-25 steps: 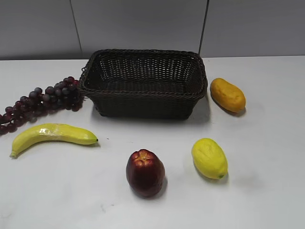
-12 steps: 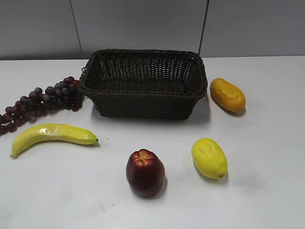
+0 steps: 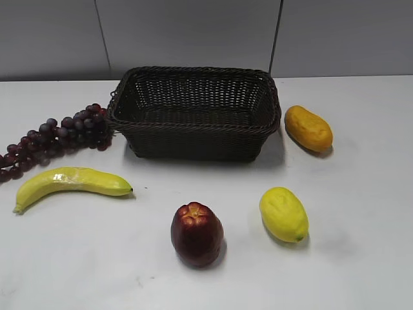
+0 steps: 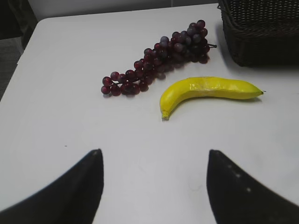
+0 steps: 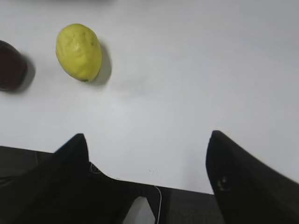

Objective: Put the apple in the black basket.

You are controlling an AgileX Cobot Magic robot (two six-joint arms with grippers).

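Observation:
The dark red apple point(image 3: 197, 234) stands on the white table near the front, with orange-yellow patches around its dimple. Its edge shows at the left border of the right wrist view point(image 5: 10, 65). The black basket point(image 3: 197, 112) sits empty at the back centre; its corner shows in the left wrist view point(image 4: 261, 30). Neither arm shows in the exterior view. My left gripper point(image 4: 154, 156) is open over bare table, short of the fruits. My right gripper point(image 5: 147, 137) is open and empty above the table's front edge, well right of the apple.
A purple grape bunch point(image 3: 55, 135) and a banana point(image 3: 71, 182) lie left of the basket. A yellow lemon point(image 3: 283, 214) lies right of the apple, and an orange-yellow fruit point(image 3: 308, 128) lies right of the basket. The table's front edge point(image 5: 140, 184) is under the right gripper.

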